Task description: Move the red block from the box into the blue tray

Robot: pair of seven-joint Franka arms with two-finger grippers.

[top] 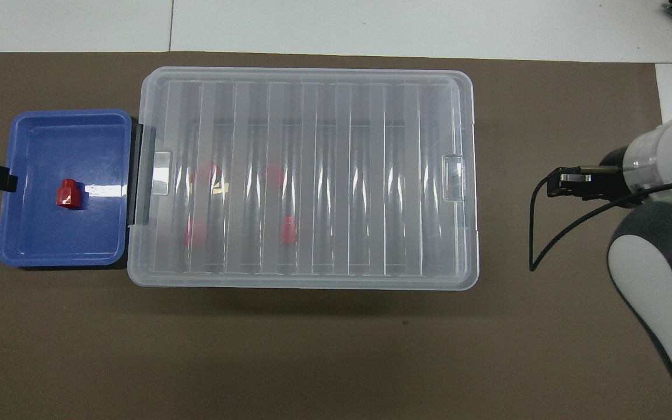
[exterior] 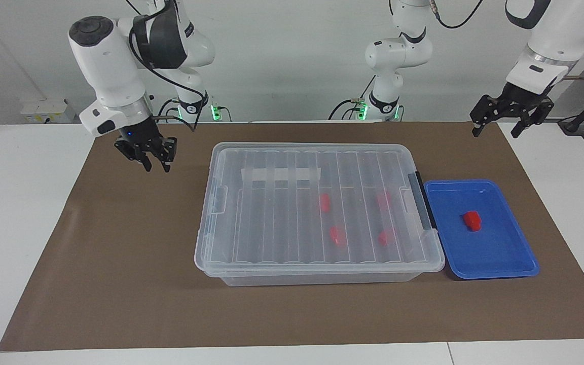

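Completion stage: we are seeing the red block [exterior: 472, 220] resting in the blue tray [exterior: 519, 248], at nine o'clock of the lidded box [exterior: 251, 253]; left tool [exterior: 510, 119] and right tool [exterior: 148, 155] are hanging spread, empty, aside.

brown mat [exterior: 119, 263] over white table [exterior: 18, 203]

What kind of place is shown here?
Probably a robotics lab: two Franka arms mounted at a white table, a brown mat laid as a work area, and trailing cables against a bare wall.
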